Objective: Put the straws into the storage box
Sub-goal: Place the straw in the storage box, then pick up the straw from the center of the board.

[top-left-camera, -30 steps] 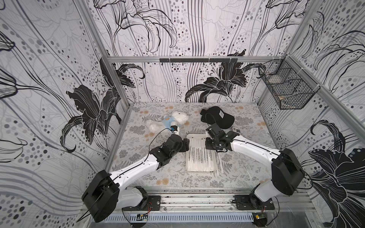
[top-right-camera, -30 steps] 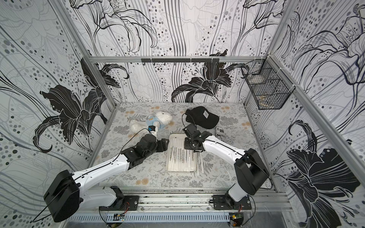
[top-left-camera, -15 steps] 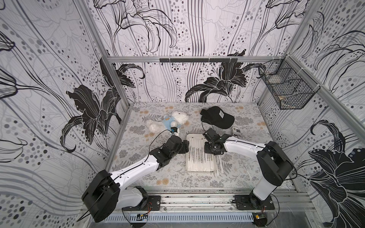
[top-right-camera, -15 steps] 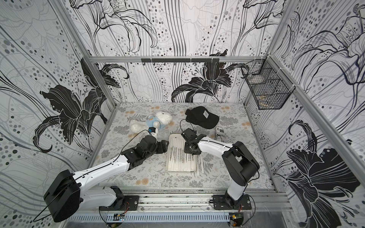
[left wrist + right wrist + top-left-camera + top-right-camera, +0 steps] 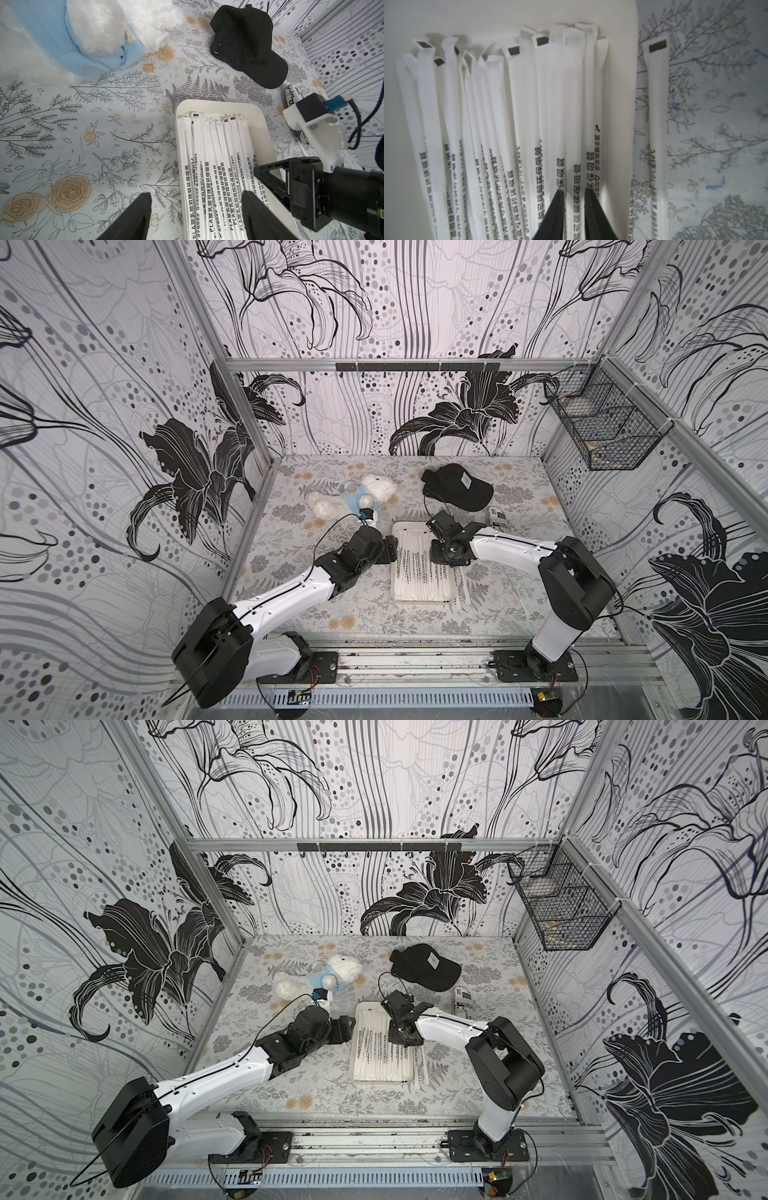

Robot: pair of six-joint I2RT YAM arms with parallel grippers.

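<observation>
Right pincer (image 5: pixel 572 199) moved over storage box (image 5: pixel 419 525), floral tabletop (image 5: pixel 332 605)

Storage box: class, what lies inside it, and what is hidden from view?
Many wrapped straws lie lengthwise, side by side, in the box. They cover most of its floor; the right gripper hides some. Whether more lie underneath cannot be seen.

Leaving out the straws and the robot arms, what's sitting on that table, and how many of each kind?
Plush bear in a blue shirt: 1
Black cap: 1
White storage box: 1
Printed packet: 1
Total: 4
</observation>
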